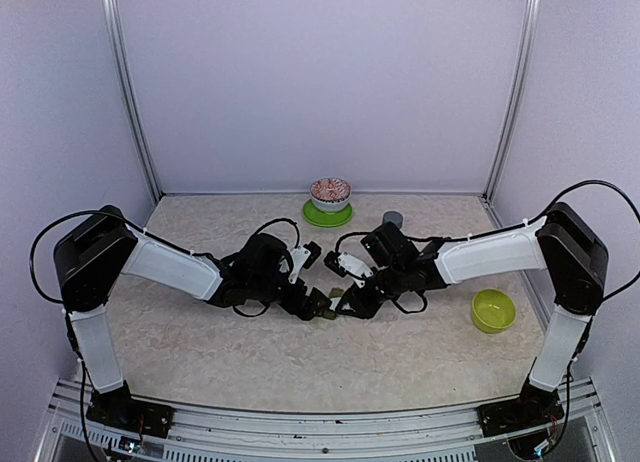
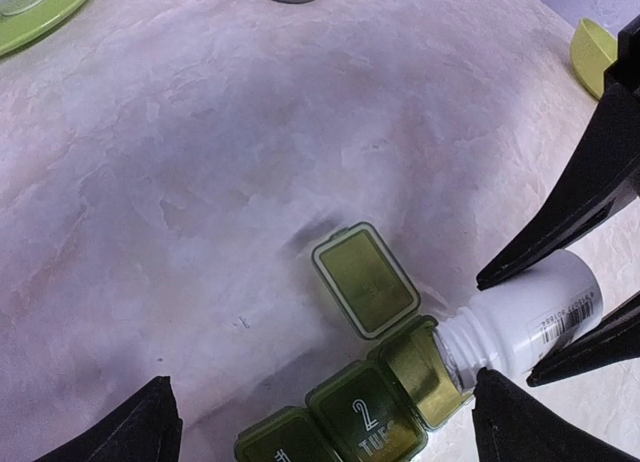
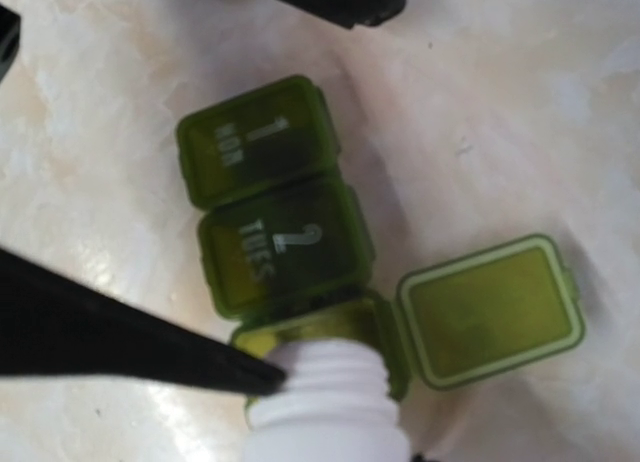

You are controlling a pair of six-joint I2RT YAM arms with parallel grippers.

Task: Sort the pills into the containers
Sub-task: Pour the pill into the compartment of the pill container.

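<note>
The containers (image 2: 365, 422) are a dark green strip of three joined compartments, marked 1 and 2 TUES on two shut lids. It also shows in the right wrist view (image 3: 275, 217) and, small, in the top view (image 1: 326, 308). The third compartment is open, with its lid (image 2: 365, 282) folded back. My right gripper (image 3: 340, 422) is shut on a white bottle (image 2: 535, 322) and tilts its open threaded neck (image 3: 330, 367) into that compartment. My left gripper (image 2: 325, 427) is open, one finger on each side of the strip and apart from it. No pills show.
A patterned bowl on a green plate (image 1: 329, 197) stands at the back middle. A small grey-topped jar with an orange label stands right of it. A lime-green bowl (image 1: 493, 310) sits at the right. The two grippers (image 1: 318, 302) are close together over the strip.
</note>
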